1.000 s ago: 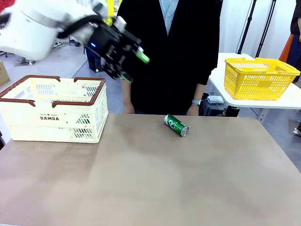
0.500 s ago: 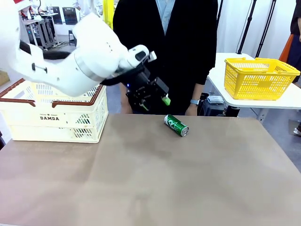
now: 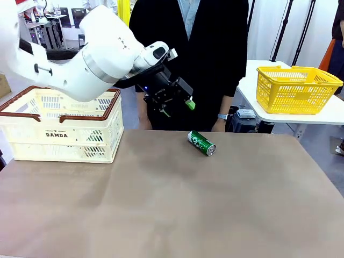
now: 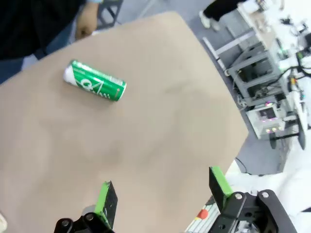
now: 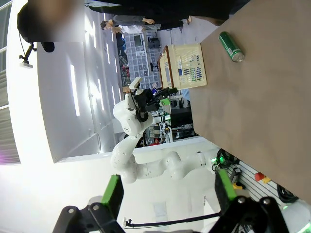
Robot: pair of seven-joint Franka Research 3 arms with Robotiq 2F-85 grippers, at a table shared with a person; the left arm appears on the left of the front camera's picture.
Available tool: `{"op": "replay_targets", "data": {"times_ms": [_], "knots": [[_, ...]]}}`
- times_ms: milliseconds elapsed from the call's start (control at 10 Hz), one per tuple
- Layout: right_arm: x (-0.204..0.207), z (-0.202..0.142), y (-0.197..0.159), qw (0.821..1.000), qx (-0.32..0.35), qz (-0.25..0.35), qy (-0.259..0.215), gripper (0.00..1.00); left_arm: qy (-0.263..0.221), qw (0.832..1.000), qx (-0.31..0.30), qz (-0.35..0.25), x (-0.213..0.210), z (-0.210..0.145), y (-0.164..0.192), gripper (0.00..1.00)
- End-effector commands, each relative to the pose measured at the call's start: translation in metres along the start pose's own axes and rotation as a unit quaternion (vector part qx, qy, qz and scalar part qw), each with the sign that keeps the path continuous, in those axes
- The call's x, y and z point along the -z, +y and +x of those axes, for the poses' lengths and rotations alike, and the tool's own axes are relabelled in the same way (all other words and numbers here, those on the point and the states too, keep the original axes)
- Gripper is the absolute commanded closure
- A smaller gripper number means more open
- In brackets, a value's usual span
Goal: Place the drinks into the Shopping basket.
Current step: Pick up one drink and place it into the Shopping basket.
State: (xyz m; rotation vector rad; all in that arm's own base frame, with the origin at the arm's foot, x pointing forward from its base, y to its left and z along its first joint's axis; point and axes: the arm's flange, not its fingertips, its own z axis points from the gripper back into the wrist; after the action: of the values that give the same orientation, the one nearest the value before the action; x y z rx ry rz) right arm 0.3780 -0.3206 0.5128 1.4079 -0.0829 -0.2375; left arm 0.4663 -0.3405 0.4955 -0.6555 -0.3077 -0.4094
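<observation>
A green can with white lettering point(image 3: 201, 143) lies on its side on the brown table point(image 3: 172, 204), near the far edge. In the left wrist view the same can point(image 4: 95, 80) lies far ahead of the fingers. My left gripper point(image 3: 177, 107) hangs open in the air, up and to the left of the can, apart from it and with nothing in it point(image 4: 163, 191). The cream Shopping basket point(image 3: 59, 126) marked "DAMDA" stands at the table's far left. My right gripper point(image 5: 168, 191) is open and holds nothing, with the can point(image 5: 231, 47) and the basket point(image 5: 187, 65) far off.
A person in dark clothes point(image 3: 188, 59) stands at the far edge right behind the can, a hand point(image 3: 219, 126) hanging close to it. A yellow mesh basket point(image 3: 295, 88) sits on a white side table at the right.
My left gripper has swung from above the cream basket's right side rightwards and down towards the can, then risen a little. The can has not moved.
</observation>
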Motion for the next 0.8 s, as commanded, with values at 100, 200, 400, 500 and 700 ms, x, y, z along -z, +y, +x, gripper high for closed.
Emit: {"op": "replay_targets", "data": {"times_ms": [100,200,400,500,700], "knots": [[0.002,-0.002,0.002,1.000,0.004,-0.006,-0.002,0.00,-0.002,0.986,-0.133,0.099,0.072,0.027,-0.055,0.00],[0.002,-0.002,0.002,1.000,0.004,-0.006,-0.002,0.00,0.019,0.977,-0.146,0.154,0.101,0.043,-0.067,0.00],[0.002,-0.002,0.002,1.000,0.004,-0.006,-0.002,0.00,0.049,0.966,-0.156,0.201,0.133,0.075,-0.061,0.00],[0.002,-0.002,0.002,1.000,0.004,-0.006,-0.002,0.00,0.048,0.962,-0.161,0.214,0.144,0.090,-0.060,0.00],[0.002,-0.002,0.002,1.000,0.004,-0.006,-0.002,0.00,0.016,0.961,-0.145,0.236,0.168,0.110,-0.068,0.00]]}}
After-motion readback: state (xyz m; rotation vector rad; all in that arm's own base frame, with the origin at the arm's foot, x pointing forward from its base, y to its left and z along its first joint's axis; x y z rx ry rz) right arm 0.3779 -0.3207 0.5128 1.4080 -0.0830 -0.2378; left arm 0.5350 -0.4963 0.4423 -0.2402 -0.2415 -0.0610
